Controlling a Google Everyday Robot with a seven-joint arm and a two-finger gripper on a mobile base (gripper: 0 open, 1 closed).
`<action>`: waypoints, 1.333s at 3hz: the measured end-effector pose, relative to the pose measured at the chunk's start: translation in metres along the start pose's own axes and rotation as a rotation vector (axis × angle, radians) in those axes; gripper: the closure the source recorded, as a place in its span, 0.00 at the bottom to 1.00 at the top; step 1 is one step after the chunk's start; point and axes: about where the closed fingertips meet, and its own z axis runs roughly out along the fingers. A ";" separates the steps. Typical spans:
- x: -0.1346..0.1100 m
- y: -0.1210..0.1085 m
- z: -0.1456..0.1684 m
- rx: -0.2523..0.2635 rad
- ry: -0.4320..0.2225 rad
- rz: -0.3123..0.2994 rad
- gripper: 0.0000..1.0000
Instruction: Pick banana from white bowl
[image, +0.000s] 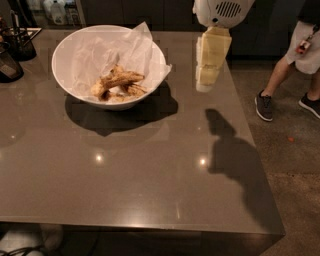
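You have picked nothing yet: the speckled brown-yellow curved banana (118, 79) lies in the round white paper-lined bowl (64, 56). Your cream tool (205, 84) hovers apart from it, and its opening cannot be told.

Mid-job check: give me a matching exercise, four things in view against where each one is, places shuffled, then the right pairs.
Things:
1. banana
2. white bowl
3. gripper
4. dark containers

Places:
A. at the table's left edge
B. hanging above the table's right side, apart from the bowl
C. lying on the crumpled paper inside the bowl
D. standing on the table's far half, lined with paper

Pairs: 1-C, 2-D, 3-B, 4-A.
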 end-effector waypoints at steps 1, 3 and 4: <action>-0.027 -0.019 0.010 -0.005 0.013 -0.055 0.00; -0.064 -0.040 0.021 0.015 -0.007 -0.115 0.00; -0.081 -0.053 0.031 0.015 -0.020 -0.137 0.00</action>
